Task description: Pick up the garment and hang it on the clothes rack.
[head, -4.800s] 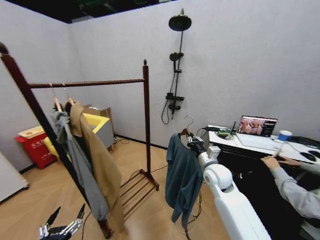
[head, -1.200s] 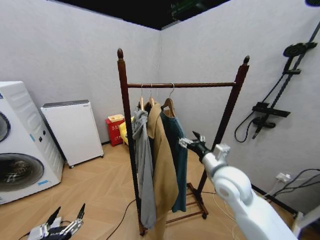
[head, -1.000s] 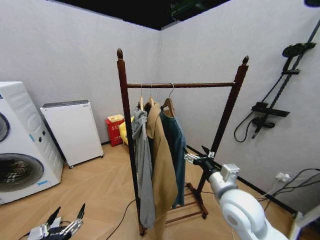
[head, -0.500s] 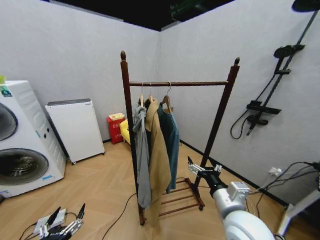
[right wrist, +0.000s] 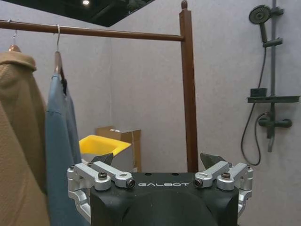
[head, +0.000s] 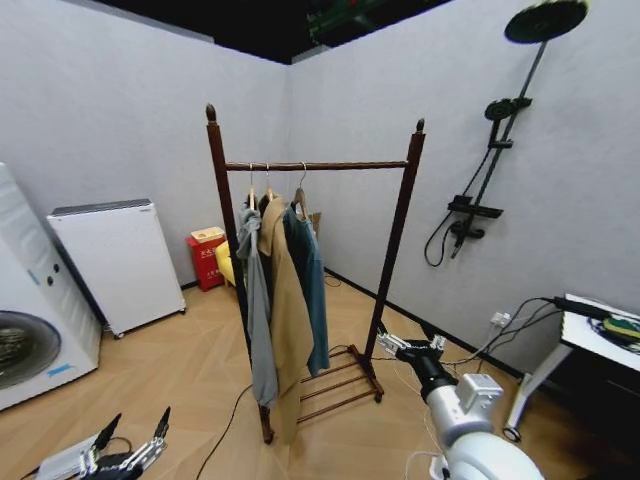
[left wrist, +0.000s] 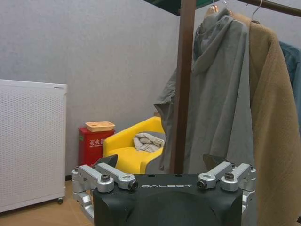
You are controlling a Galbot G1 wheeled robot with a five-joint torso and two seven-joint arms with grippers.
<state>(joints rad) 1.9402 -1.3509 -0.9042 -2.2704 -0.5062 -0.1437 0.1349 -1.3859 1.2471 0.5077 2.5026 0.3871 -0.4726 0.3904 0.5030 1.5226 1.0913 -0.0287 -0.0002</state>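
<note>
The garment (head: 311, 283), a dark teal top on a wooden hanger, hangs from the top bar of the clothes rack (head: 398, 232), to the right of a tan coat (head: 286, 330) and a grey hooded jacket (head: 254, 300). My right gripper (head: 408, 346) is low beside the rack's right post, open and empty, clear of the garment. Its wrist view looks past the right gripper (right wrist: 157, 159) at the garment (right wrist: 59, 155) on the clothes rack (right wrist: 189, 94). My left gripper (head: 138, 426) rests open low at the left, and the left gripper (left wrist: 162, 162) faces the grey jacket (left wrist: 216, 103).
A washing machine (head: 20, 330) and a white cabinet (head: 100, 260) stand at the left wall. A red box (head: 204, 258) and a yellow chair (left wrist: 136, 150) sit behind the rack. A shower fixture (head: 480, 170) is on the right wall, with a table (head: 600, 335) and floor cables at right.
The view has shifted. My right gripper has moved from beside the hanging garment to low near the rack's right post. The garment stays on the bar.
</note>
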